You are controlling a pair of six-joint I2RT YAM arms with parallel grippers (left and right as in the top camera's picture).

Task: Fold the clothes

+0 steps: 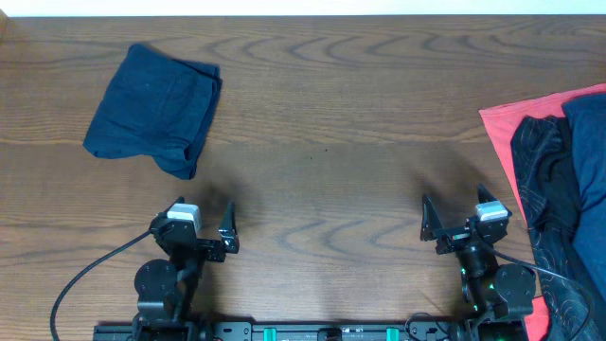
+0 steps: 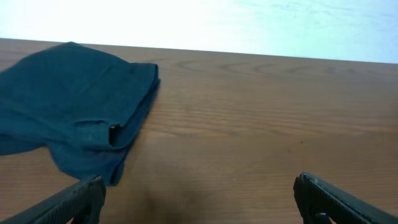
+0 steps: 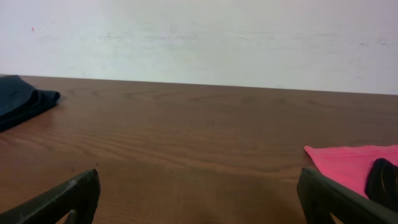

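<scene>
- Folded navy shorts lie at the far left of the worktop, apparently set aside as finished work.
- Unfolded dark garments are heaped on a pink cloth at the right edge, nearest the right jaws, probably as the supply awaiting folding.
- Left jaws and right jaws are spread wide and empty near the front edge, seemingly leaving the centre free for the next piece.

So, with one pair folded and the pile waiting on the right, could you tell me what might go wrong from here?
1. The red cloth, black garment and blue garment overlap at the right edge of the table, so the open right gripper may pinch several layers or drag the whole pile.
2. The folded shorts lie loose at the far left, one edge bulging; the open left gripper or a dragged garment could knock them open.
</scene>
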